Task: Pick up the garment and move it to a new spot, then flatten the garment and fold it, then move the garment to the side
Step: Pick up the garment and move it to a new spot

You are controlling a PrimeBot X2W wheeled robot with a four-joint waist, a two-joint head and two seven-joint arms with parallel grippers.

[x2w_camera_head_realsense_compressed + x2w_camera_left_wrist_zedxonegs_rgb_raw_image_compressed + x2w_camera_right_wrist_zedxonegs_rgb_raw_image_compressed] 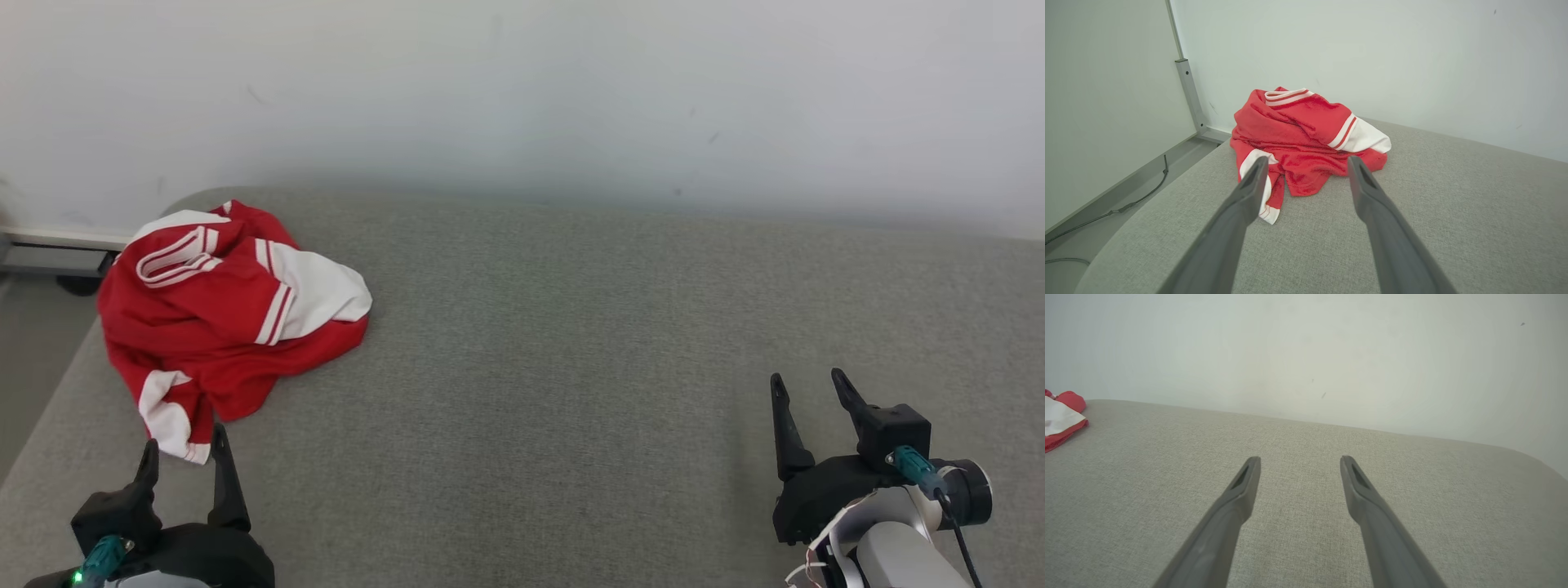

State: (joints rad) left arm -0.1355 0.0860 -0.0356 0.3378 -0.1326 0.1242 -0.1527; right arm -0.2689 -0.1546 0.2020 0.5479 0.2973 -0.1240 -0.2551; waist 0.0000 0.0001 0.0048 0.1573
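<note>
At the far left corner of the grey padded surface, the crumpled red-and-white garment lay untouched. The left gripper sat just before it, spread and empty, seemingly lined up for pickup; the right gripper, likewise spread and empty, waited well apart. The left wrist view gave the heap's height and a floor cable; the head view gave its outline.

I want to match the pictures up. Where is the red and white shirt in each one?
Head view: the garment lies at the left, just beyond the left gripper.
Left wrist view: the garment is in the middle, past the left gripper.
Right wrist view: its edge peeks in at the left.
Shared landmark: the grey surface meeting the pale wall.
</note>
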